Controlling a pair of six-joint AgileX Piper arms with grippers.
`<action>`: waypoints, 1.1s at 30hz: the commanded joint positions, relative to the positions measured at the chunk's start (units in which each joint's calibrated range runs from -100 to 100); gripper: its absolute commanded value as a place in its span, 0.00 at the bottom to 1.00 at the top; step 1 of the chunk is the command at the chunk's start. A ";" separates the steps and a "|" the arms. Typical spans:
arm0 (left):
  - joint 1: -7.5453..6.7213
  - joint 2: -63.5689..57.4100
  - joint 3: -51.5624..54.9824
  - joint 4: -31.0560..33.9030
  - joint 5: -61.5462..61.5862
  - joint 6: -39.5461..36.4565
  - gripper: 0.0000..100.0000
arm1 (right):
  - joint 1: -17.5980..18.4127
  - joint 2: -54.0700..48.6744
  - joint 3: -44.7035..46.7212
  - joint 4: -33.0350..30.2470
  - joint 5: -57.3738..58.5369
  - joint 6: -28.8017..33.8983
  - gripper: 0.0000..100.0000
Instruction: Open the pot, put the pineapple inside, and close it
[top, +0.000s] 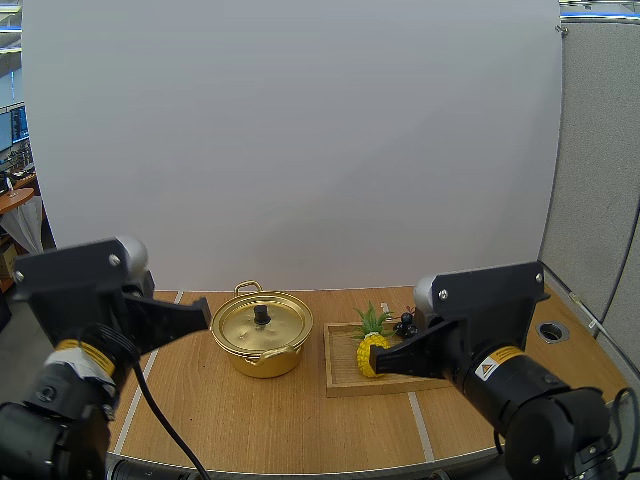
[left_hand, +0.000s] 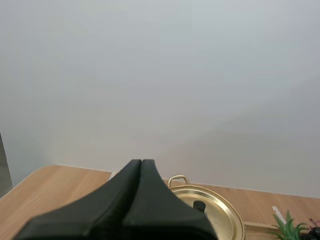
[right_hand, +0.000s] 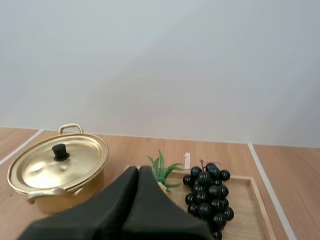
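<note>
A gold pot (top: 262, 349) stands mid-table with its lid (top: 262, 325) on, a black knob (top: 262, 314) on top. To its right a small yellow pineapple (top: 370, 347) with green leaves lies on a wooden tray (top: 343, 378). My left gripper (top: 203, 316) hangs shut above the table, just left of the pot. My right gripper (top: 377, 361) is shut too, its tip in front of the pineapple. In the left wrist view the shut fingers (left_hand: 141, 163) point toward the wall, left of the pot (left_hand: 212, 215). In the right wrist view the shut fingers (right_hand: 139, 170) cover most of the pineapple; only its leaves (right_hand: 162, 170) show.
A bunch of dark grapes (top: 405, 324) lies at the back right of the tray, also beside my right fingers as grapes (right_hand: 208, 190). A round hole (top: 552, 331) sits in the table at far right. White tape lines cross the wooden tabletop (top: 250, 420).
</note>
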 joint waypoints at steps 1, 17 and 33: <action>0.06 -0.13 -8.38 0.61 4.43 0.15 0.00 | -0.17 -0.22 -6.98 -1.69 2.40 -0.68 0.00; 0.06 11.51 -9.42 0.50 5.34 2.16 0.00 | -0.17 11.34 -14.12 0.88 16.42 -0.14 0.00; 0.06 39.96 -19.66 0.50 7.08 3.21 0.00 | -0.17 39.69 -24.43 0.88 17.07 -0.14 0.46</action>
